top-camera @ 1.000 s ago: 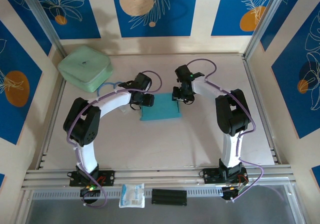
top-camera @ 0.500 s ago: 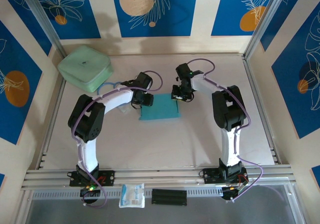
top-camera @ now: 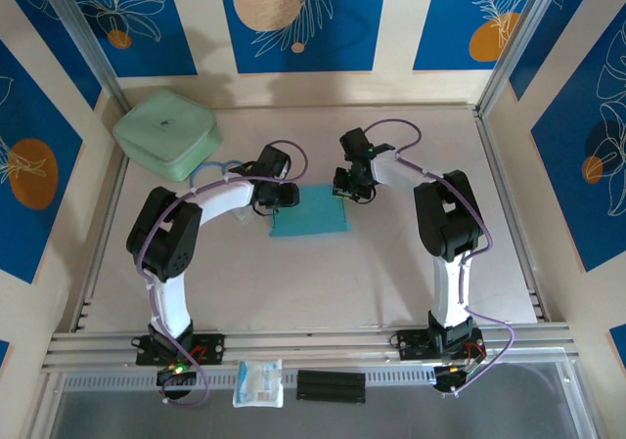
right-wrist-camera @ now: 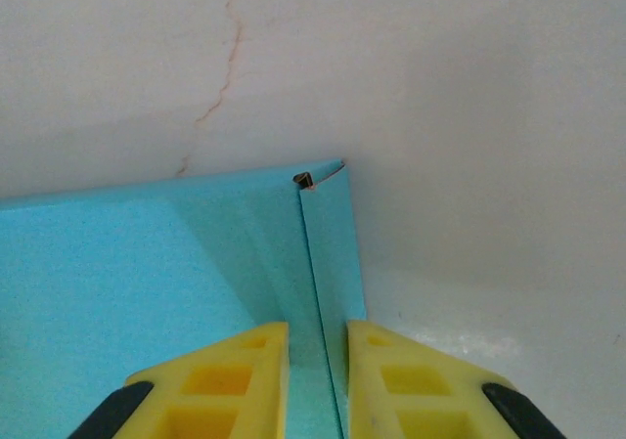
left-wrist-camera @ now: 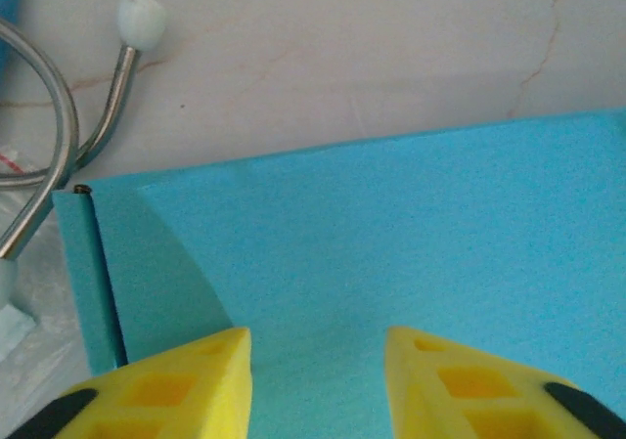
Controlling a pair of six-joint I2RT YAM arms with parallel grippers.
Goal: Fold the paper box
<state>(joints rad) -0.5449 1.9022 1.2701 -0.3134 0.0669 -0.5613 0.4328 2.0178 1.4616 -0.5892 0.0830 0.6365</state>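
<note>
The matte teal paper box, a slim card rectangle with creased ends, lies mid-way across the table. The left gripper hovers over its left end, fingers apart. The right gripper straddles the right fold, nearly closed, grip unclear.

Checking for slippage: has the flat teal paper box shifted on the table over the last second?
Yes, slightly: the teal paper box has slid left, toward the mint-green rounded square case, which stayed put.
</note>
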